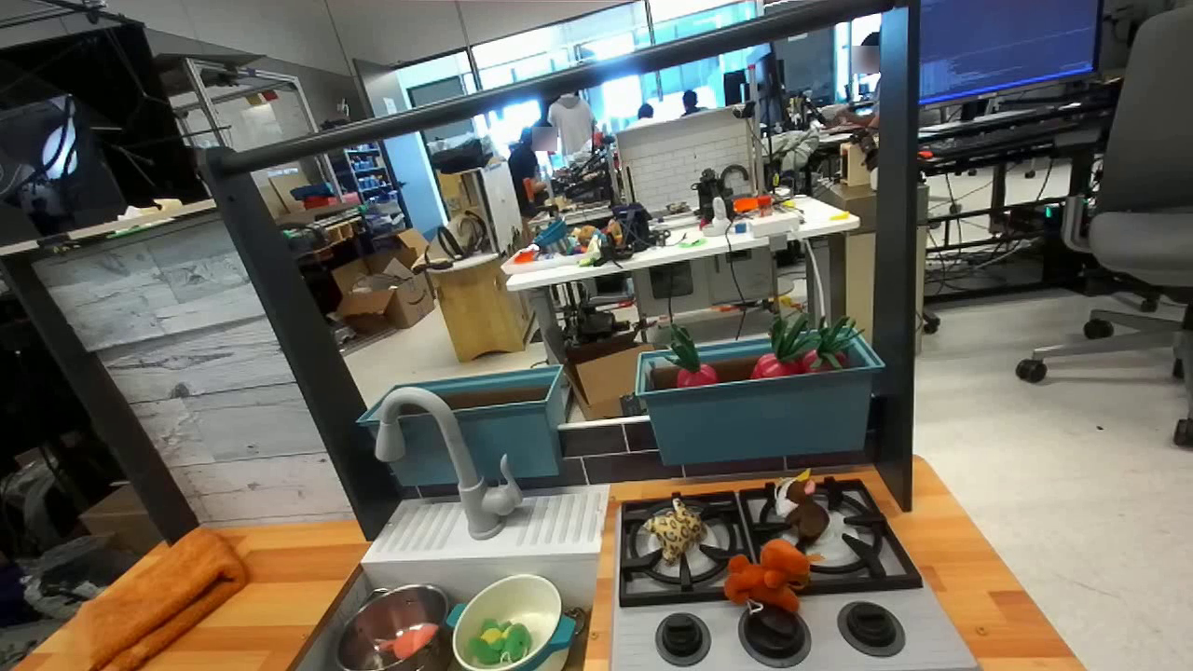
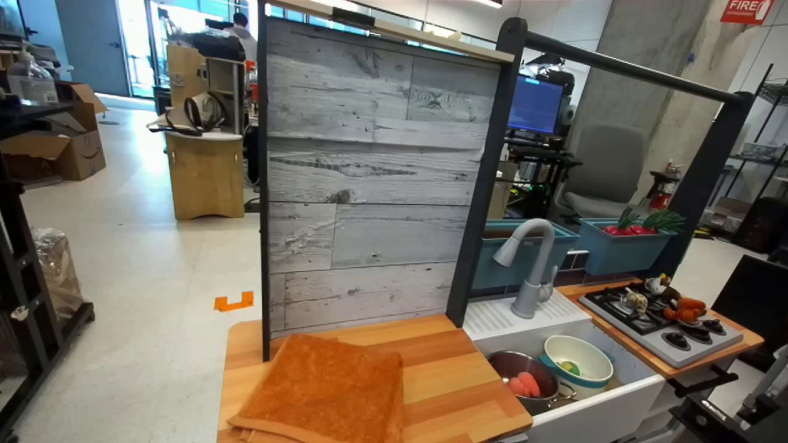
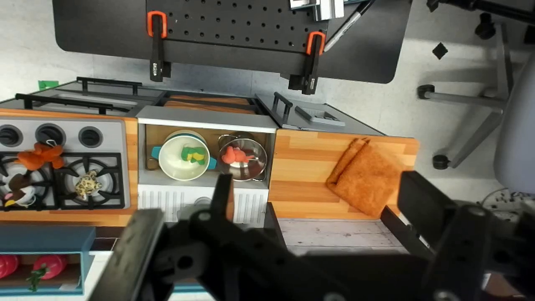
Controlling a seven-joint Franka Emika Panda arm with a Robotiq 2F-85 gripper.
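One folded orange towel [image 3: 368, 179] on wooden table [image 3: 299, 167], beside sink [image 3: 205, 118]; sink holds steel pot [image 3: 258, 163] (coral toy [image 3: 235, 155] inside) and white pot [image 3: 174, 166] (green-yellow toy [image 3: 193, 154] inside). Tool [image 3: 319, 190] spread wide, well apart from towel.

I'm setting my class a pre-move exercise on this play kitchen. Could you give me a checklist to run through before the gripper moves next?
1. Gripper open and unloaded: ok; jaws wide apart, nothing held.
2. Orange towel lying on the wooden counter: ok; it is folded.
3. Metal pot upright in the sink: ok; a coral toy lies inside.
4. White pot upright beside it: ok; a green-and-yellow toy lies inside.
5. Stove free of loose items: not ok; a leopard-print toy, an orange toy and a brown-and-white toy lie on it.
6. Stove knobs off: cannot tell; no markings are readable.
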